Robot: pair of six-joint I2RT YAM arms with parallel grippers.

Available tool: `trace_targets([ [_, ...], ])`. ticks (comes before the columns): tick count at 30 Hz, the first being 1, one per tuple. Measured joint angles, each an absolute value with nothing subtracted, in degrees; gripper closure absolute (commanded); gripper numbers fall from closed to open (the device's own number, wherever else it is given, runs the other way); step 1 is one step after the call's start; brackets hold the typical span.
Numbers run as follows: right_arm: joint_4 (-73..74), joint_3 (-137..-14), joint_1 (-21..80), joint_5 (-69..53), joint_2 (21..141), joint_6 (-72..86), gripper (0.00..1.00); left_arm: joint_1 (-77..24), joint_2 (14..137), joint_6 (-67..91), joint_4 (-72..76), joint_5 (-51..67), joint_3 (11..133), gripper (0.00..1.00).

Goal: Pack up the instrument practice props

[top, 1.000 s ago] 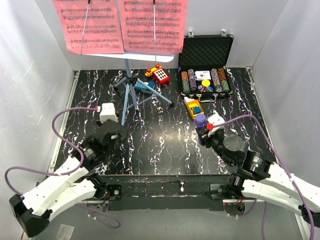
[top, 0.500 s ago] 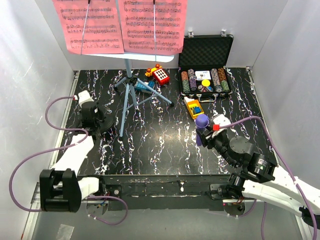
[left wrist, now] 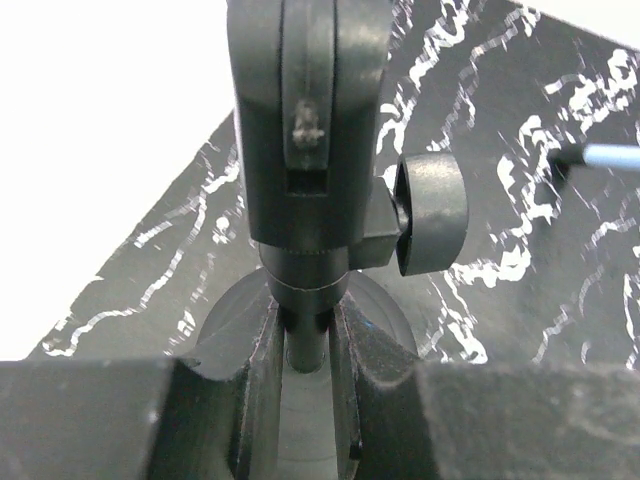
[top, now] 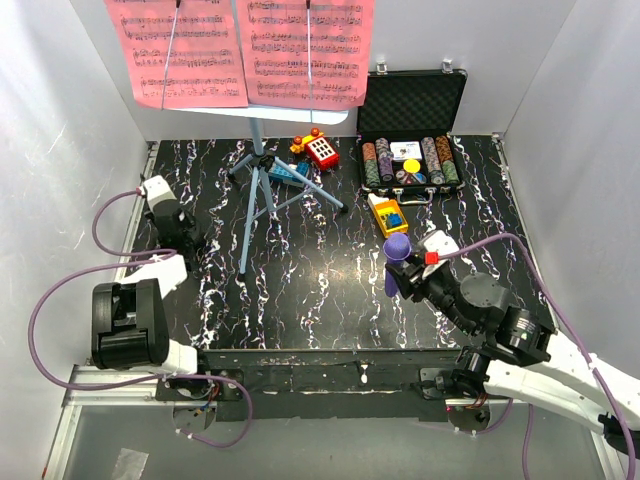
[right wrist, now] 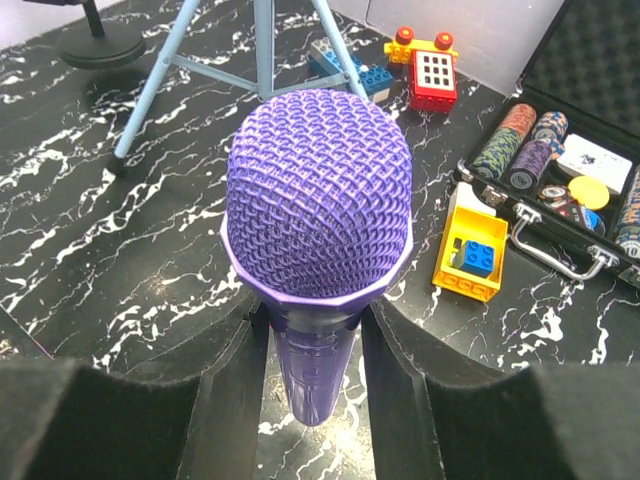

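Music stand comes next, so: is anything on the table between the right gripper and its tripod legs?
Nothing visible; bare table lies between right gripper and tripod legs, but that gripper holds the purple microphone.

The tabletop is black, veined white like marble; the microphone is purple with a mesh head, the mic stand matte black. At eleven o'clock pink sheet-music pages carry black staves above the light-blue music stand; at one o'clock the black case holds striped chips, near a red toy and a yellow toy.
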State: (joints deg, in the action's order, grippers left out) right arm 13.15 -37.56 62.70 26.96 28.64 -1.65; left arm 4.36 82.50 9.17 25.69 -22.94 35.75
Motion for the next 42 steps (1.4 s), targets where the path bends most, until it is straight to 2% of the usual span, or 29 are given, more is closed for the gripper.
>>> trace_targets([
  [9,11.97,-36.16,62.7,25.89,26.26,-1.65,0.99,11.46,82.52,4.73,31.94,-22.7,35.07,1.0],
  [20,11.86,-35.73,62.7,25.21,25.32,-1.65,0.99,12.27,88.07,3.9,31.31,-22.98,34.96,1.0],
  [21,11.84,-35.73,62.7,25.12,25.17,-1.65,0.99,12.27,88.07,3.88,31.29,-22.98,34.96,0.98],
  [23,11.84,-35.73,62.7,25.08,24.97,-1.65,0.99,12.27,88.07,4.01,30.94,-23.05,34.96,0.86],
  [27,11.88,-35.73,62.72,25.08,24.67,-1.65,0.99,12.27,88.03,4.54,30.65,-23.16,34.96,0.52],
  [28,11.86,-35.73,62.7,25.08,24.56,-1.65,0.99,12.27,87.9,4.78,30.55,-23.16,34.96,0.48],
  [32,11.88,-35.73,62.72,25.06,24.43,-1.65,0.99,12.27,85.45,7.29,27.49,-23.22,34.89,0.39],
  [38,11.86,-35.73,62.72,25.04,24.67,-1.65,0.99,12.27,79.68,11.2,22.46,-23.57,34.52,0.33],
  [42,11.86,-35.73,62.72,24.77,25.65,-1.63,0.99,12.27,73.12,14.85,14.02,-24.29,34.63,0.3],
])
